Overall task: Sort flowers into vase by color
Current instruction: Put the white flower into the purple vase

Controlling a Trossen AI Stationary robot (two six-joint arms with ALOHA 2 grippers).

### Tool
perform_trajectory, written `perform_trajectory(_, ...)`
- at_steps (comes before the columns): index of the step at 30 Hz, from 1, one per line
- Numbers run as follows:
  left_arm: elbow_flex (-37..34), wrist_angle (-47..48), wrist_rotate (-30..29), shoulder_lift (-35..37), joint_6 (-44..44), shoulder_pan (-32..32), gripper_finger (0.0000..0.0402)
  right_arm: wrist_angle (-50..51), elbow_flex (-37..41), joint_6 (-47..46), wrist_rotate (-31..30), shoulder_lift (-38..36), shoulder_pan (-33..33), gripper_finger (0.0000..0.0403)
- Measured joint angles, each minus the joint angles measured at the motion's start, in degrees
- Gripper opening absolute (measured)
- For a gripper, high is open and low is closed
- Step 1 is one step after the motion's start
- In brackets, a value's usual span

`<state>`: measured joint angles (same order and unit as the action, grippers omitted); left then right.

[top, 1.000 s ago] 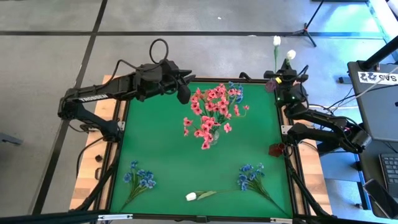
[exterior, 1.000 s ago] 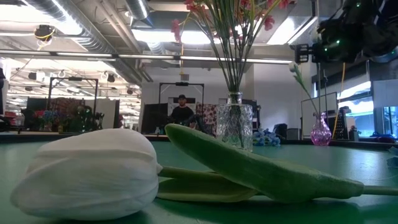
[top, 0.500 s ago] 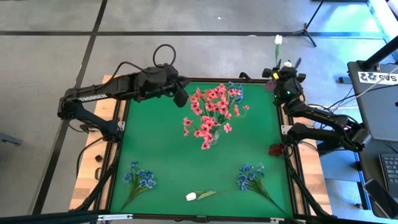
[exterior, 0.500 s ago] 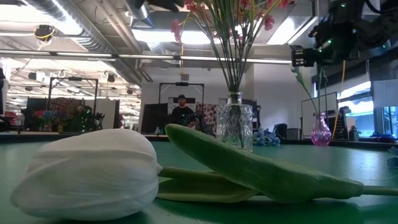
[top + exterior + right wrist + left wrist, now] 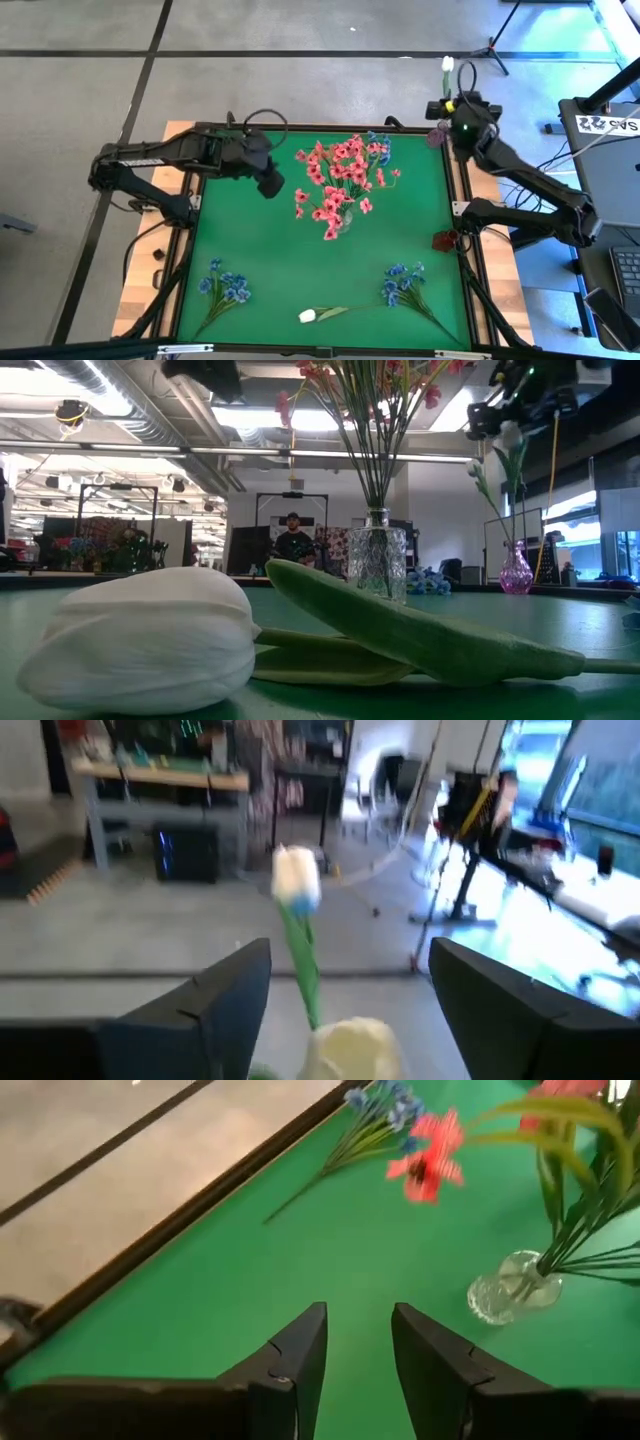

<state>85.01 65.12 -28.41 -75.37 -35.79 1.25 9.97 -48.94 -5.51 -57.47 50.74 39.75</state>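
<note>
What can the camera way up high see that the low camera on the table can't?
Only the high view shows two blue sprigs lying at the near edge. Only the low view shows a person in the room behind. Both show the clear vase of pink flowers and the white tulip lying flat.

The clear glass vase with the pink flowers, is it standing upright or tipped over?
Upright. In the low view the clear cut-glass vase stands on its base on the green table, with the pink flowers' green stems rising out of its neck.
</note>
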Motion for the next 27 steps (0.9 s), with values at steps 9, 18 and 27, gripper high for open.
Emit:
perform_trajectory(9, 0.0, 10.43, -2.12, 0.02, -13.5, -7.39, 0.0111, 29.64, -13.69, -16.42, 6.41, -0.02, 0.02, 0.0276)
perform_trajectory(18, -0.37, 20.16, 3.6, 0.02, -37.41, -20.98, 0.0124, 35.86, -21.91, -17.41, 8.86, 0.0, 0.02, 0.0276)
perform_trajectory(27, -12.63, 0.38, 12.35, -0.21, -53.59, -39.92, 0.0153, 38.73, -27.64, -17.19, 13.65, -0.02, 0.02, 0.0276)
